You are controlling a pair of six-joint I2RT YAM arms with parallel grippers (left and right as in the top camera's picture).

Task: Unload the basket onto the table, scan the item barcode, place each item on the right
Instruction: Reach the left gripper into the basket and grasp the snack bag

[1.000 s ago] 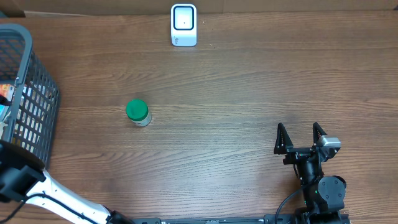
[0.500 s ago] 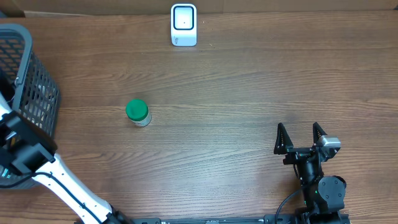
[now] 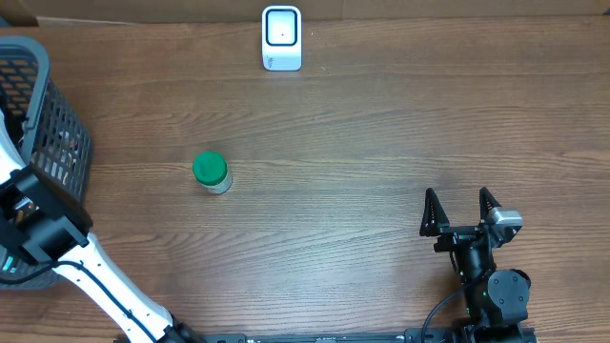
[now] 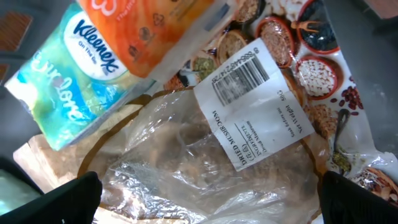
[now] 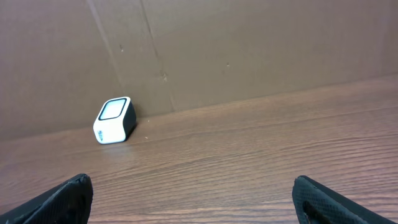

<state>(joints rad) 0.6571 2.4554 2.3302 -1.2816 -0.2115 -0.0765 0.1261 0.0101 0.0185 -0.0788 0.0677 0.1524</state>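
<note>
In the left wrist view a clear plastic bag of dried mushrooms (image 4: 186, 155) fills the middle, lying among other packs, and its white barcode label (image 4: 255, 106) faces up. My left gripper (image 4: 208, 200) hangs open just above it, with one finger on each side of the bag and nothing gripped. In the overhead view the left arm (image 3: 43, 229) leans over the basket (image 3: 67, 143), and its gripper is hidden there. The white scanner (image 3: 281, 38) stands at the table's far edge, and the right wrist view also catches the scanner (image 5: 115, 121). My right gripper (image 3: 461, 211) rests open and holds nothing, near the front right.
A blue Kleenex pack (image 4: 74, 68) and an orange package (image 4: 149, 28) lie over the bag's upper left. A printed pouch of beans (image 4: 323, 62) lies under its right side. On the table, left of centre, stands a green-lidded jar (image 3: 211, 172). A cardboard wall (image 5: 249, 43) backs the table.
The left arm has swung up from the bottom left corner and over the basket, covering the contents seen earlier. The right arm and the jar have not moved.
</note>
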